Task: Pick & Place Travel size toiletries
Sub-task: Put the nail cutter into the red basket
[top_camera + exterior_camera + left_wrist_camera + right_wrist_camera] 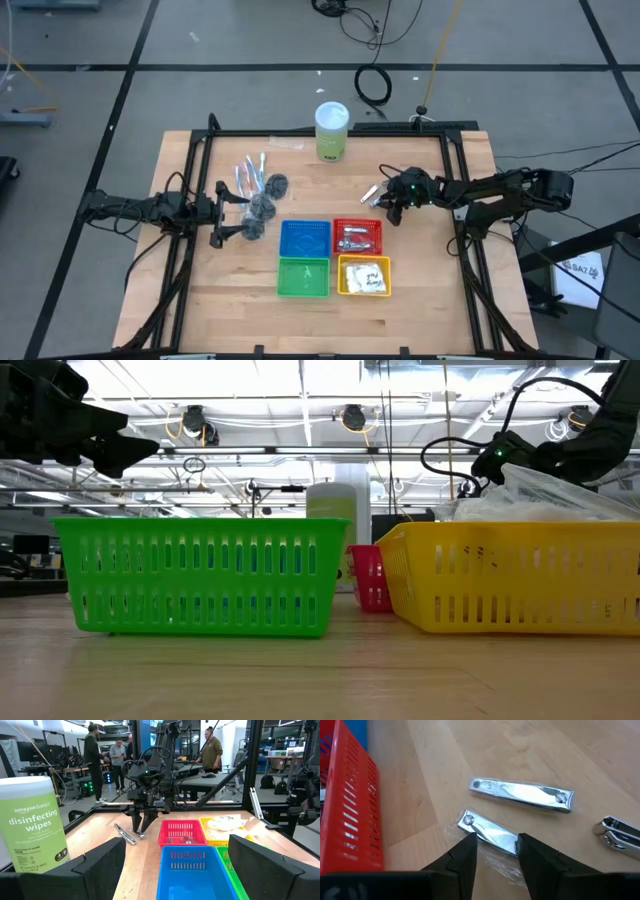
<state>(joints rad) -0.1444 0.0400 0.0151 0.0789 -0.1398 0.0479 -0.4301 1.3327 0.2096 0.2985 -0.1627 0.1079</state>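
Note:
Three silver nail clippers in clear wrap lie on the wood right of the red basket (350, 805): one (520, 795) farther off, one (617, 832) at the side, and one (487, 831) between the fingers of my right gripper (495, 845), which slants down onto it. In the left wrist view that gripper (140, 827) stands over the clippers (125, 834). Pale wrapped sticks (250, 172) and dark round puffs (265, 200) lie at the table's left. My left gripper (222, 214) is open and level beside the puffs. My right gripper has closed on the nearest clipper's end (506, 841), with it slantwise between the fingertips (467, 847). The fingers slant down from the table's right side and point across the clipper. The clipper lies flat on the table in its wrap.
Blue (305, 238), red (357, 236), green (303, 276) and yellow (364, 276) baskets stand in a square at mid-table; the red holds silver items, the yellow white sachets. A tall green wipes cylinder (331, 130) stands at the far edge. A black frame (200, 160) rims the table.

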